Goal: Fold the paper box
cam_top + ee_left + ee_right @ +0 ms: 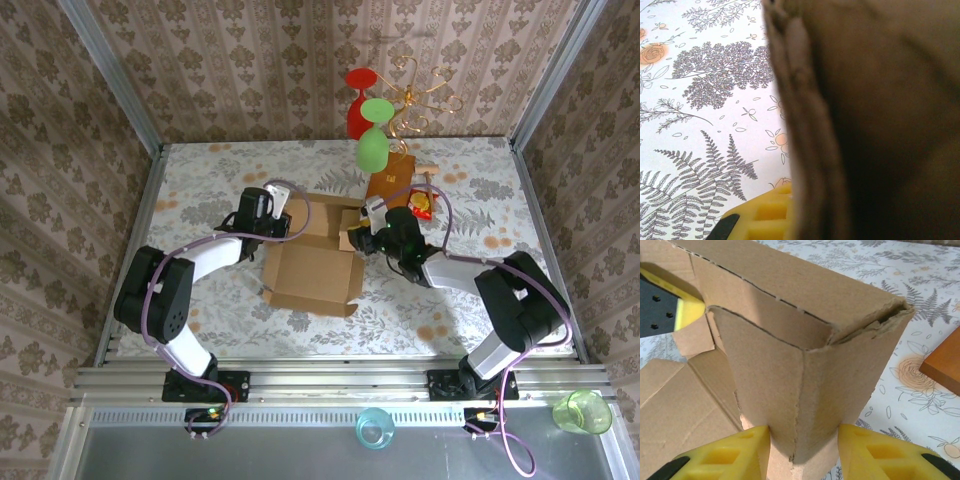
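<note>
The paper box (790, 365) is plain light-brown cardboard; my right gripper (804, 455) is yellow-fingered with black further back. The table (920, 305) is white, printed with grey ferns and orange roses; the small box (945, 365) is orange-brown; the walls (250, 60) wear brown damask; the goblets (358, 105) are red and green.

Top view: bright, even light from overhead; counter (220, 170) uniformly lit, shadows short and soft, no glare. Sharp throughout.
Left wrist: paper box (880, 120) right against the lens — dark, underexposed, blurred; the counter's print beside it crisp.
Right wrist: cardboard well lit, soft shadow inside the fold, focus good.
</note>
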